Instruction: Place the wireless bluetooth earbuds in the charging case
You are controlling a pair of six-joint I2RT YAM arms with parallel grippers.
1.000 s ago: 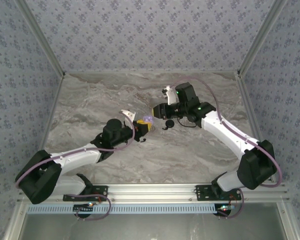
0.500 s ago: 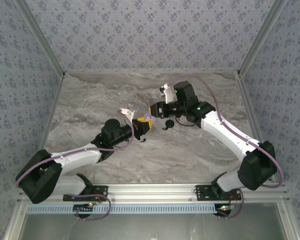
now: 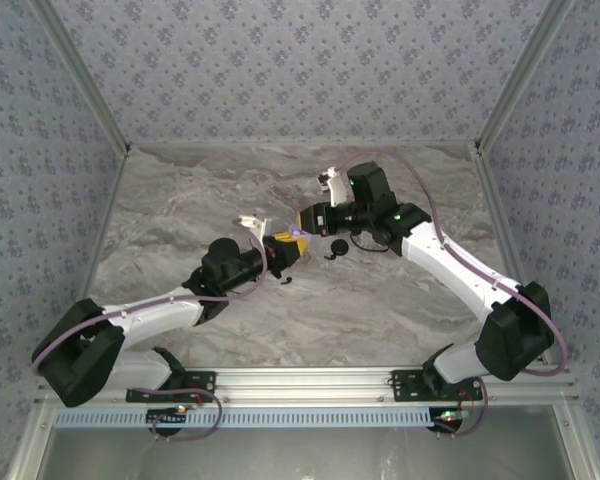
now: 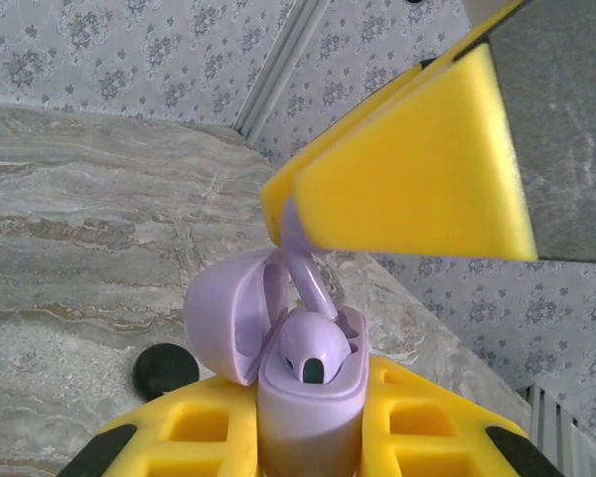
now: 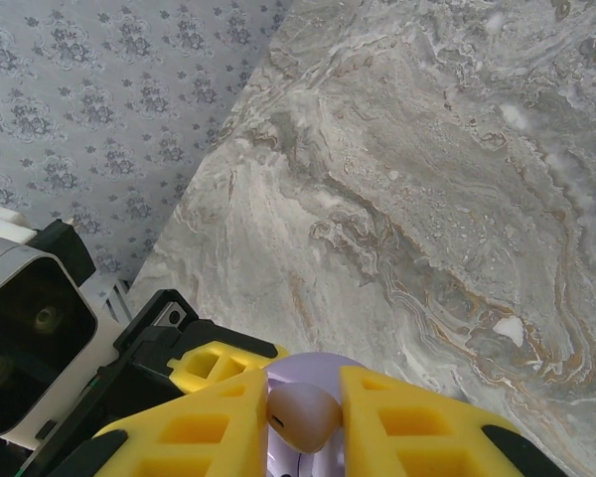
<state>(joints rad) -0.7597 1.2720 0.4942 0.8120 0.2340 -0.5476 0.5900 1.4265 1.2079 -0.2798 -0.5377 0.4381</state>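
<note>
Access to the lavender case [image 4: 308,422] is blocked from above by the right gripper [image 3: 302,228] and lavender earbud [image 4: 313,343]; open table [image 3: 230,172] is left along the far edge

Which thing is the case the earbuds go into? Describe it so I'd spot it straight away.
On the marble table, look at the very middle. There the left gripper clamps the lavender charging case, its lid flipped open. The round case lying on the table beside it is black; this one is pale purple and held up.
</note>
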